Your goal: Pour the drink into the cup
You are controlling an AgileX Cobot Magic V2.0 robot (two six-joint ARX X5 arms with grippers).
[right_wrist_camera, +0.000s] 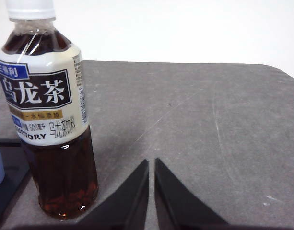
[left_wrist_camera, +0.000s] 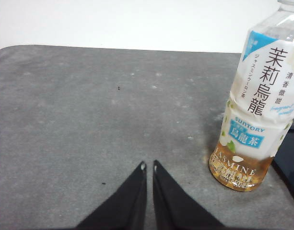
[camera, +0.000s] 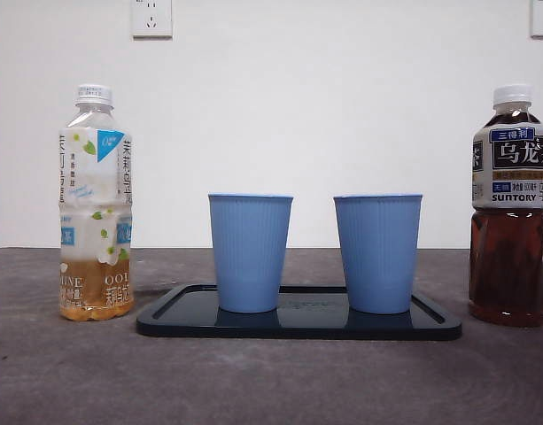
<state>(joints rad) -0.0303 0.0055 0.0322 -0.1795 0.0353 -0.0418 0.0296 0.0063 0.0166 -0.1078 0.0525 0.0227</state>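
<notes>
We see a dark tray [camera: 435, 320] lying flat on the grey table [camera: 271, 381], and we take it as our landmark. On the tray stand two blue cups, both upright and apart from each other: one cup [camera: 250, 252] on the tray's left part and the other cup [camera: 377, 253] on its right part. We cannot see inside them from this low front view.

To the left of the tray, off it and near its edge, stands the jasmine tea bottle [camera: 96, 204], upright, with a white cap; only a low layer of pale amber drink shows at its bottom. To the right of the tray, just beside its edge, stands the oolong tea bottle [camera: 510, 208], also upright and capped, filled with dark brown tea nearly to the neck.

The left end effector [left_wrist_camera: 148, 167] is above the bare table, near the jasmine tea bottle [left_wrist_camera: 259, 103] but not touching it; its two jaws are narrow, almost closed, with nothing between them. The right end effector [right_wrist_camera: 151, 164] is near the oolong tea bottle [right_wrist_camera: 48, 112], also apart from it, with jaws equally narrow and holding nothing.
</notes>
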